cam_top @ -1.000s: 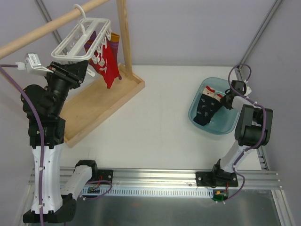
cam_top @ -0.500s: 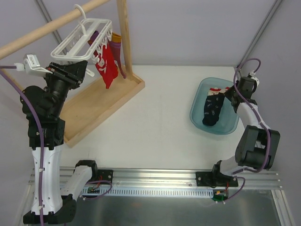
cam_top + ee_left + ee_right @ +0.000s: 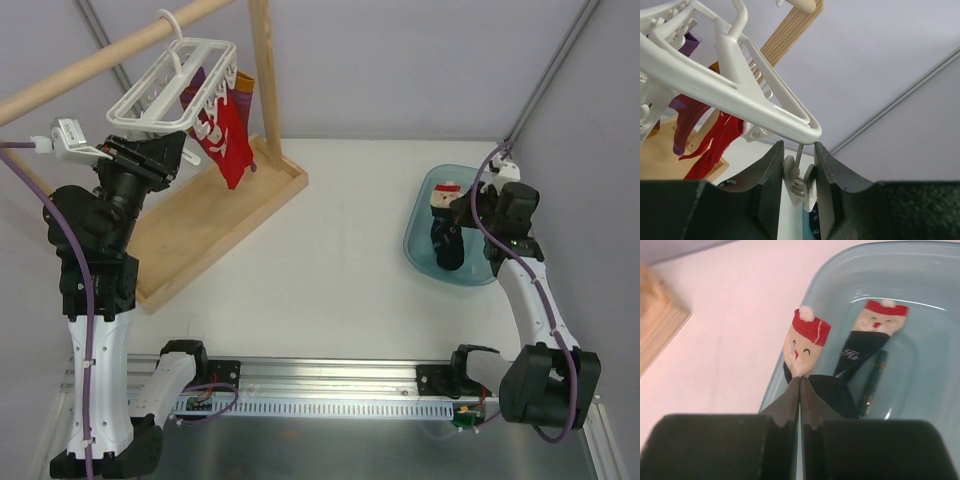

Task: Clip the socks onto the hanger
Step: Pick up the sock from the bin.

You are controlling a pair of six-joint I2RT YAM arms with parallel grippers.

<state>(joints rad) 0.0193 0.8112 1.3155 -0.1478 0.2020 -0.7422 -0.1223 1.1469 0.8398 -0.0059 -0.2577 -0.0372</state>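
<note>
**Top view.** A flat white worktop [image 3: 340,240] is enclosed by plain pale grey walls [image 3: 400,60]. A slotted metal rail [image 3: 330,375] runs along its 6 o'clock edge.

At 10 o'clock a wooden rod frame [image 3: 90,65] rises from a shallow wooden tray [image 3: 200,230]. From the rod hangs the white plastic grid-frame hanger [image 3: 150,90], with bright red socks [image 3: 230,140] clipped beneath it.

The left gripper [image 3: 798,150] holds its jaws narrowly apart. A small white dangling clip [image 3: 800,182] at the hanger's corner fills the gap and touches both.

At 3 o'clock sits a translucent teal plastic bin [image 3: 415,255]. The right gripper [image 3: 800,380], jaws pressed together, pinches one dark navy sock with a red-and-white Santa face [image 3: 802,342] at the bin's 9 o'clock side. The second navy sock [image 3: 867,340] lies inside the bin.
</note>
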